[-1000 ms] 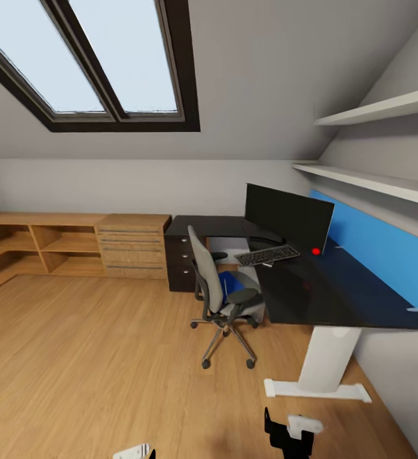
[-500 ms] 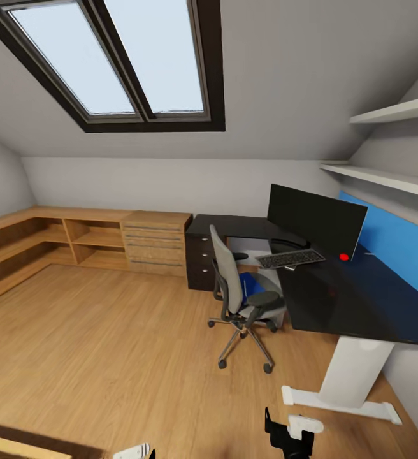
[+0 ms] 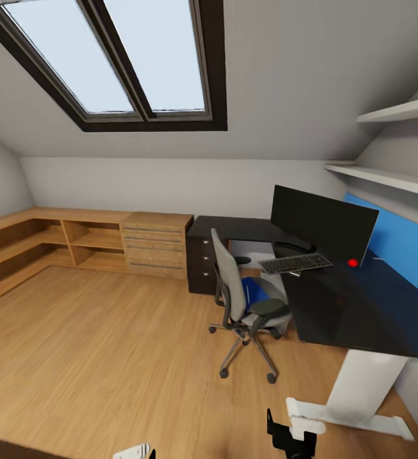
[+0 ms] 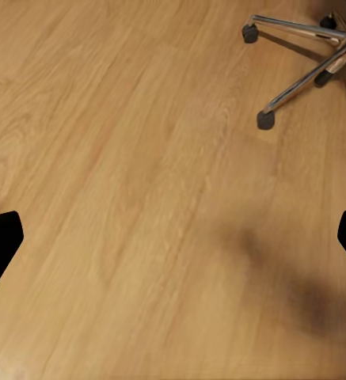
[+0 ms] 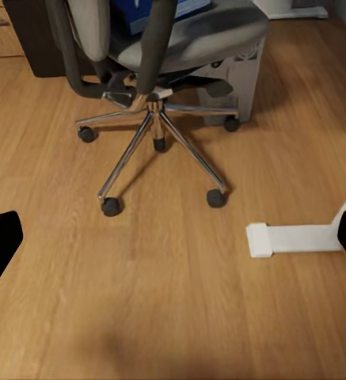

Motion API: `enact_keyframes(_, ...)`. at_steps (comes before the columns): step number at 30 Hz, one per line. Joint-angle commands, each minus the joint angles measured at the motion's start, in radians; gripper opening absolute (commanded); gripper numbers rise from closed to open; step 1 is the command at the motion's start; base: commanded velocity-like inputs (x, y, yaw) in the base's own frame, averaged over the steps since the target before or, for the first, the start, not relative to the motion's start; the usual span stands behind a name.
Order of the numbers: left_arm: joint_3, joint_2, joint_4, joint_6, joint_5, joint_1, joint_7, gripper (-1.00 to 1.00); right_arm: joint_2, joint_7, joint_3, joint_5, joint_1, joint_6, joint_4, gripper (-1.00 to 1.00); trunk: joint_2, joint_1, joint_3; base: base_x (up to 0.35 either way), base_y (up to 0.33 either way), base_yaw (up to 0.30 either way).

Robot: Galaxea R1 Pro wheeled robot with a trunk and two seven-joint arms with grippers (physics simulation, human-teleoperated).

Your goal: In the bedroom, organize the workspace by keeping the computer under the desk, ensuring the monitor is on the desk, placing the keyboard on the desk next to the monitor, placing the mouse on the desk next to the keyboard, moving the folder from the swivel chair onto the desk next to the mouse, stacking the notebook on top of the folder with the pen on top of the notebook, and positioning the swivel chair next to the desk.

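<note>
I am facing a bedroom with a wooden floor (image 3: 107,357) running up to low wooden shelving (image 3: 75,245) along the far wall. The black L-shaped worktop (image 3: 349,306) is standing at my right on its white pedestal leg (image 3: 362,386). The swivel chair (image 3: 244,306) is sitting just beside the worktop's inner edge, its chrome star base (image 5: 153,142) resting on the floor. The monitor (image 3: 324,220) is standing upright on the worktop, with the keyboard (image 3: 296,263) lying just in front of it. The light grey computer (image 5: 240,67) is sitting behind the chair base. The blue folder (image 3: 255,290) is lying on the chair seat. My left tool (image 4: 173,237) and right tool (image 5: 173,237) are both hanging spread wide over the floor, gripping nothing.
</note>
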Motion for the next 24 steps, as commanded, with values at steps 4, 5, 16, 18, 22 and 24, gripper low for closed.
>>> enact_keyframes(4,-0.002,0.0,0.001,-0.004,0.007,-0.001,-0.001,1.0,-0.001,0.003,-0.004,-0.003,-0.001,-0.005,0.002,1.0,-0.001,0.001,-0.001,0.325,0.0,0.001)
enact_keyframes(5,-0.002,0.0,0.001,-0.004,0.007,-0.001,-0.001,1.0,-0.002,0.003,-0.004,-0.003,-0.001,-0.004,0.002,1.0,-0.001,0.001,-0.001,0.331,0.0,0.0)
enact_keyframes(16,-0.003,0.0,0.001,-0.003,0.007,-0.001,-0.001,1.0,-0.003,0.003,-0.004,-0.005,-0.001,-0.005,0.003,1.0,-0.001,0.001,-0.001,0.3,0.0,0.0)
enact_keyframes(18,-0.003,0.0,0.001,-0.002,0.007,-0.001,-0.001,1.0,-0.003,0.002,-0.005,-0.005,-0.001,-0.005,0.003,1.0,-0.001,0.001,-0.001,0.223,0.0,0.0)
enact_keyframes(22,-0.002,0.0,0.001,-0.002,0.007,-0.001,-0.001,1.0,-0.003,0.002,-0.005,-0.005,-0.001,-0.005,0.003,1.0,-0.001,0.001,-0.001,0.182,0.0,0.0)
enact_keyframes(24,-0.002,0.0,0.001,-0.002,0.007,-0.001,-0.001,1.0,-0.003,0.002,-0.005,-0.005,-0.001,-0.005,0.002,1.0,-0.001,0.001,-0.001,0.117,0.0,0.0)
